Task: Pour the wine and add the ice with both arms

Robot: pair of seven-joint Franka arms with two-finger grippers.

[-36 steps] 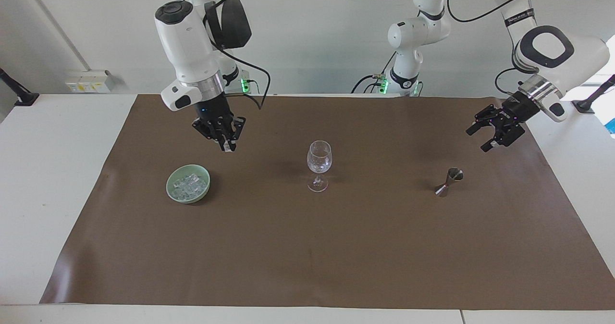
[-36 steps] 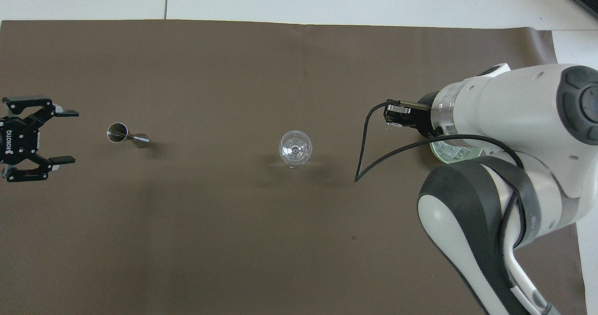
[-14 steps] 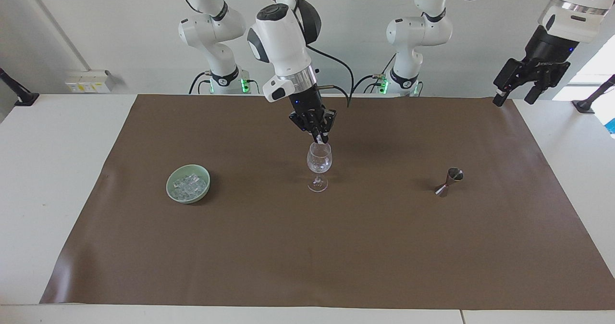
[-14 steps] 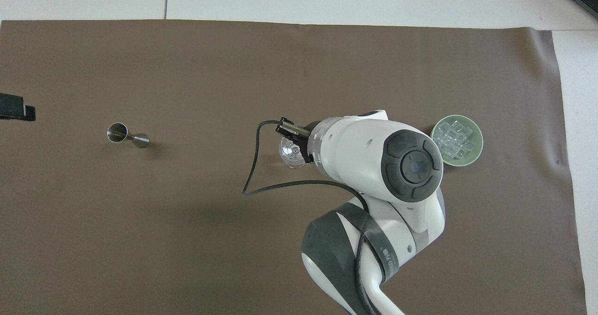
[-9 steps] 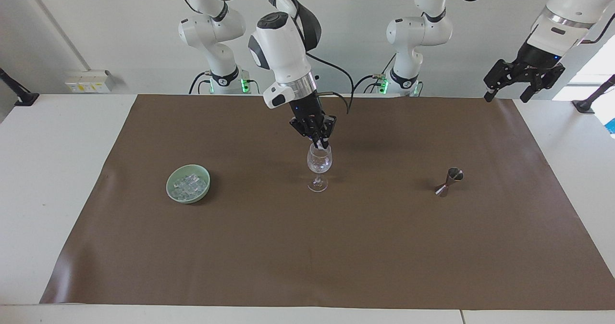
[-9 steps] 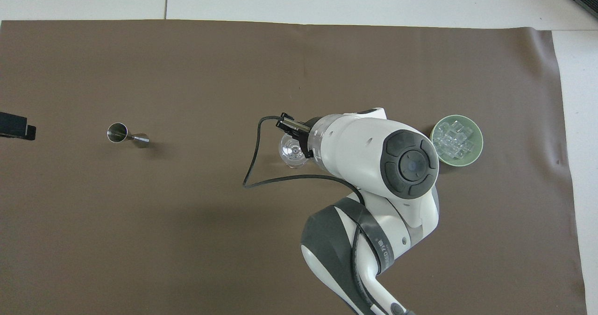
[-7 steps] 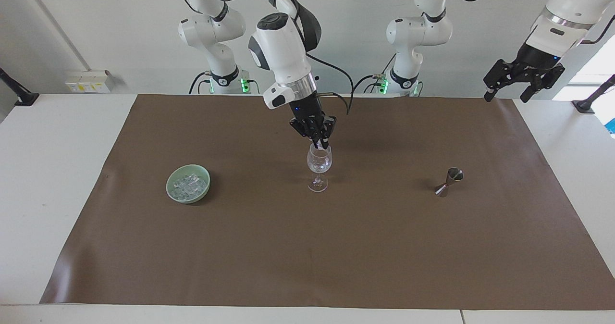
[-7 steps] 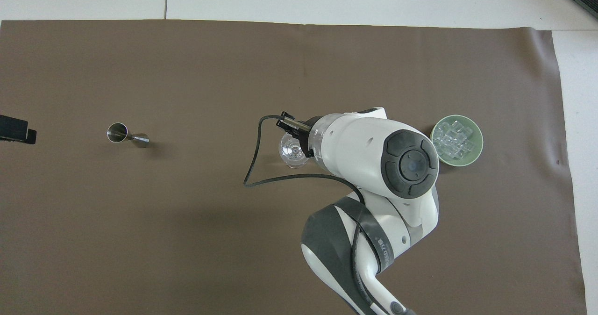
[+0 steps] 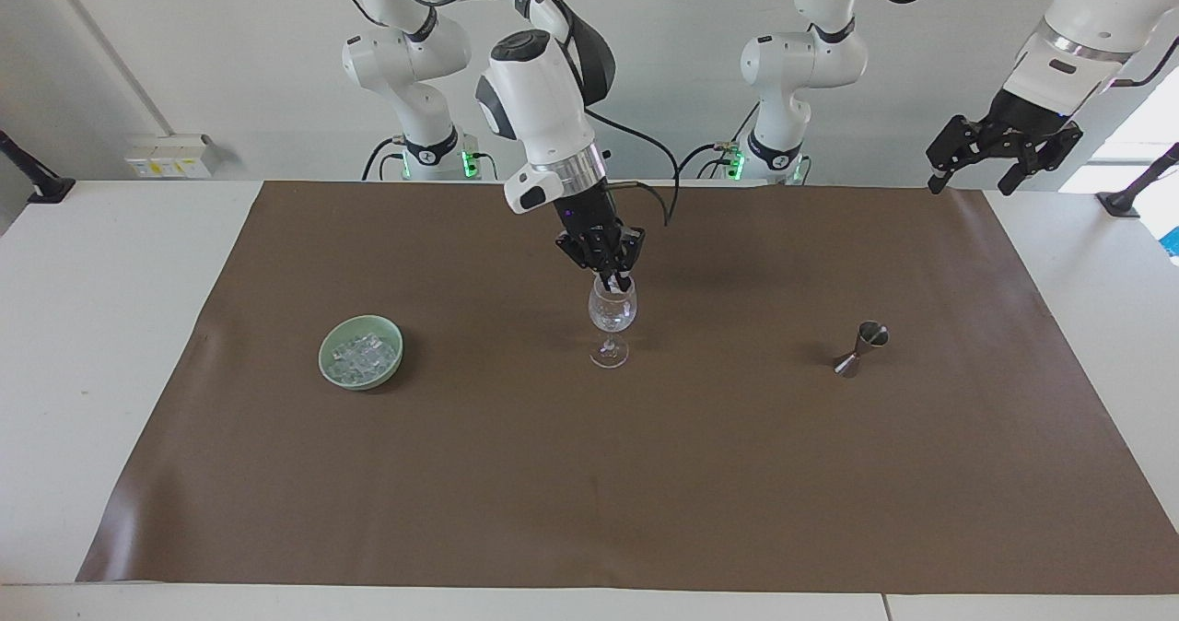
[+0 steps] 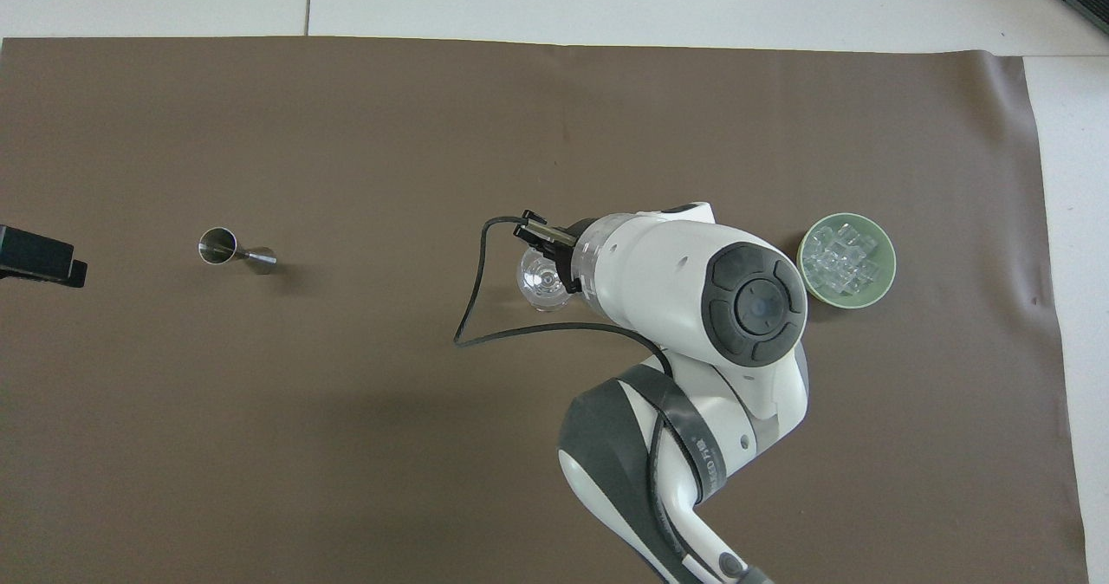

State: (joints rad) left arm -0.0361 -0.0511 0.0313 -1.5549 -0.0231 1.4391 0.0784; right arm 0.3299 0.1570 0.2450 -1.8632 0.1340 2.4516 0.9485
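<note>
A clear wine glass [image 9: 612,312] stands upright mid-mat and shows from above in the overhead view [image 10: 544,279]. My right gripper [image 9: 619,282] points down with its fingertips at the glass's mouth, shut on a small pale piece of ice. The ice [image 9: 364,354] lies heaped in a green bowl [image 9: 330,368] toward the right arm's end, also seen from above [image 10: 842,259]. My left gripper [image 9: 999,156] hangs open and high over the mat's edge at the left arm's end. In the overhead view only one of its fingers [image 10: 39,257] shows. No wine is in view.
A small steel jigger [image 9: 860,348] stands on the brown mat [image 9: 589,510] toward the left arm's end, level with the glass. The right arm's black gripper covers part of the glass in the overhead view.
The right gripper came from above the ice bowl to the glass and dipped its tips into the mouth. The left gripper rose from near the jigger to high over the mat's edge.
</note>
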